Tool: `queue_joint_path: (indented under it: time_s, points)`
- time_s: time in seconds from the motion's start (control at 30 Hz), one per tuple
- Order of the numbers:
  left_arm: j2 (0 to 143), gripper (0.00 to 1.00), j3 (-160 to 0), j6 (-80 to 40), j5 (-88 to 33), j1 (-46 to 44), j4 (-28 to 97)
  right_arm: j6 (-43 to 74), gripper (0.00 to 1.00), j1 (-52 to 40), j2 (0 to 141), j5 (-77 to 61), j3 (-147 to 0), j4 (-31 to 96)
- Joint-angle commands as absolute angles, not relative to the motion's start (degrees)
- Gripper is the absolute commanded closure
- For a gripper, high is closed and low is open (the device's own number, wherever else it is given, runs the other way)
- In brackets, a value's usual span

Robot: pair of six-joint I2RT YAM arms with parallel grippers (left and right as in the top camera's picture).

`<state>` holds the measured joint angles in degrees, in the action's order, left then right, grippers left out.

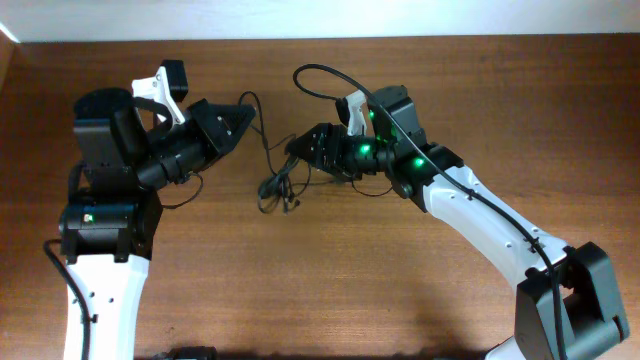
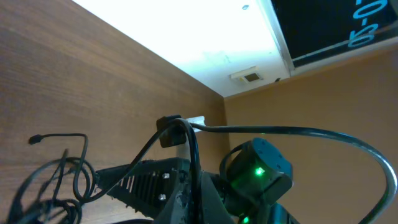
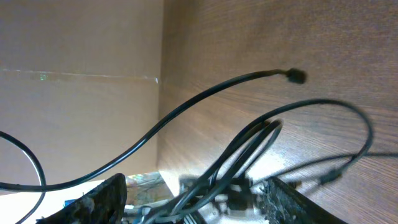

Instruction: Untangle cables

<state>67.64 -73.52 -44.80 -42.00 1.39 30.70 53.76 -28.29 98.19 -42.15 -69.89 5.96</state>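
While the left gripper (image 1: 240,122) is fully closed, 1 thin strand arcs off from right beside its tip, and the overhead view does not show whether that strand is pinched there. This gripper points right, toward the middle of the table (image 1: 420,290).

Facing it, the right gripper (image 1: 300,150) points left with its jaws wide apart. Its wrist view shows 2 dark fingers (image 3: 102,196) low at either side of the picture, with several strands passing through the gap between them; nothing is clamped.

The cables (image 1: 280,188) hang in a small knotted bunch above the table just below and between the 2 grippers, closer to the right one. From the bunch, 1 strand climbs toward the left gripper's tip. In the right wrist view, 1 strand curves up and ends in a small plug (image 3: 297,76) hanging above the wood.

A thicker black wire (image 1: 318,72) loops above the right arm's wrist, where 3 green lights (image 1: 365,150) glow.
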Motion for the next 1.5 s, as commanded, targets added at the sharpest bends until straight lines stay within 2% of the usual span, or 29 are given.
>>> queue_joint_path:
  time_s: [0.0,0.33,0.53,0.6,0.7,0.8,1.0,1.2,1.47]
  points:
    - [67.55,1.0,-74.06,-44.1,-45.71,1.21,29.54,54.57,0.34,-28.64,97.86,-42.68,-70.19,5.85]
    - [67.55,1.0,-74.06,-44.14,-47.68,1.1,28.73,56.27,0.37,-30.92,97.86,-38.92,-70.19,5.82]
    - [67.55,1.0,-74.06,-44.14,-48.49,1.1,28.73,56.4,0.7,-30.89,97.86,-37.82,-70.19,5.85]
    - [67.55,1.0,-74.06,-44.12,-48.47,1.1,28.73,55.75,0.96,-30.83,97.86,-37.6,-70.19,5.85]
    - [67.55,1.0,-74.04,-44.05,-48.21,1.13,28.77,54.46,0.96,-30.68,97.86,-34.48,-70.19,8.16]
    - [67.55,1.0,-74.04,-43.53,-46.46,1.17,29.06,53.8,0.96,-30.44,97.86,-25.32,-70.19,15.59]
    - [67.55,1.0,-74.04,-40.18,-32.49,1.17,34.52,50.76,0.96,-26.74,97.86,-10.74,-70.19,31.18]
    - [67.55,1.0,-74.04,-40.18,-17.8,1.17,39.66,46.7,0.96,-20.08,97.86,-9.61,-70.19,37.93]
    - [67.55,1.0,-74.04,-40.21,-5.82,1.28,42.61,43.48,0.96,-14.06,97.86,-8.01,-70.19,41.01]
